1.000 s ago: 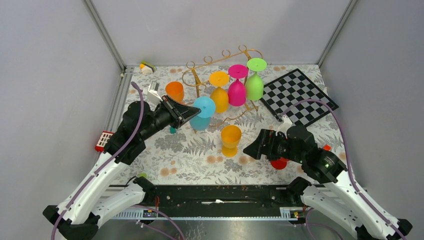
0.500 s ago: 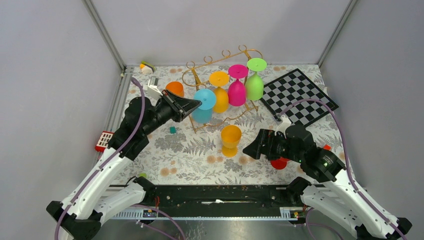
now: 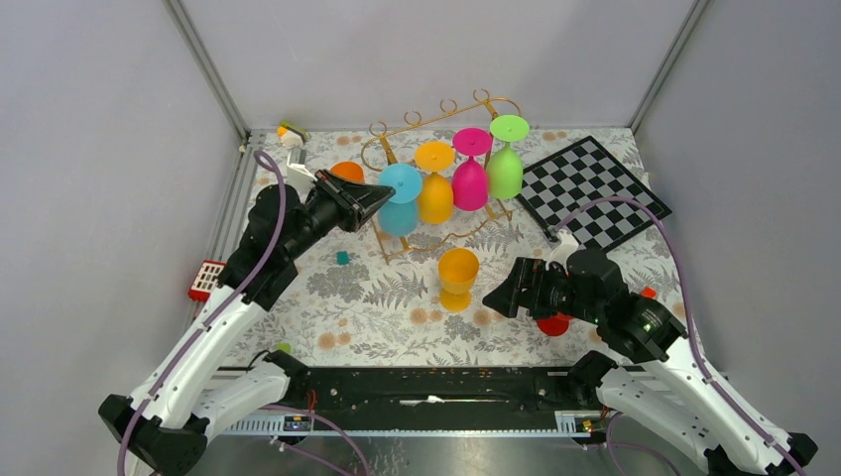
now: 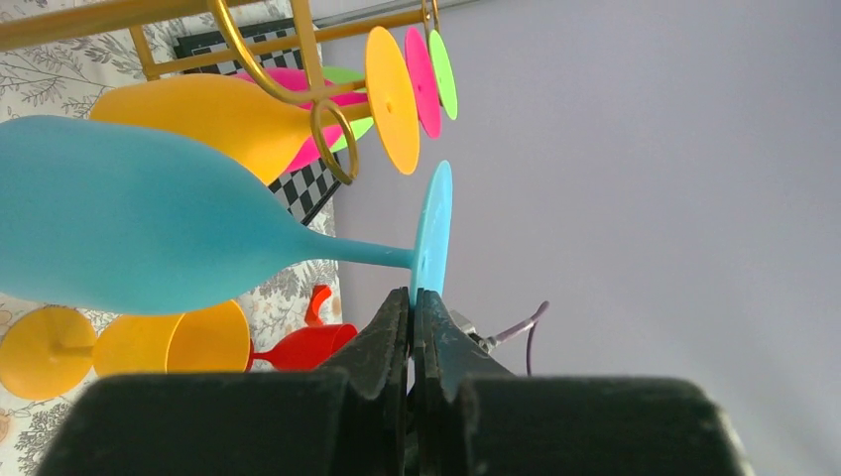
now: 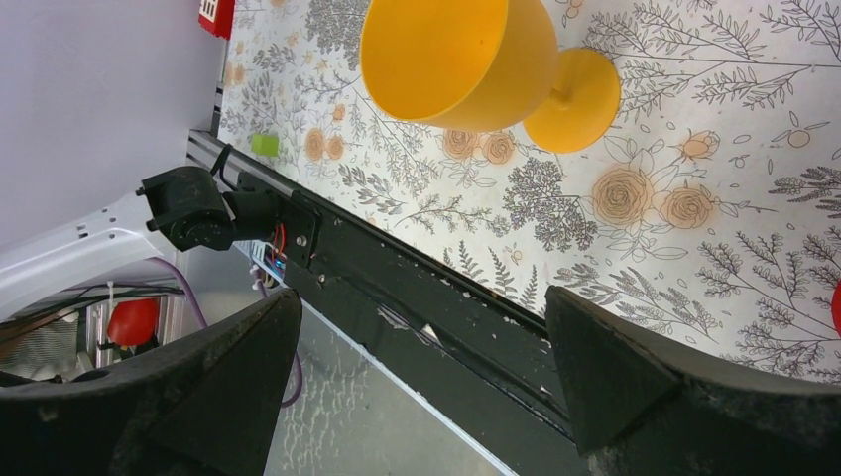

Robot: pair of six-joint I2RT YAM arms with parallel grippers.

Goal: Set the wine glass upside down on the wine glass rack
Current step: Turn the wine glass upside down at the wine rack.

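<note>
The left gripper [image 4: 412, 297] is clenched on the foot's edge of the inverted blue wine glass [image 4: 149, 228]. Its stem is roughly upright, beside the left end of the wine glass rack [image 4: 99, 17] (toward the table's far edge). The right gripper [image 5: 421, 337] gapes, empty.

No legible text or markings
</note>
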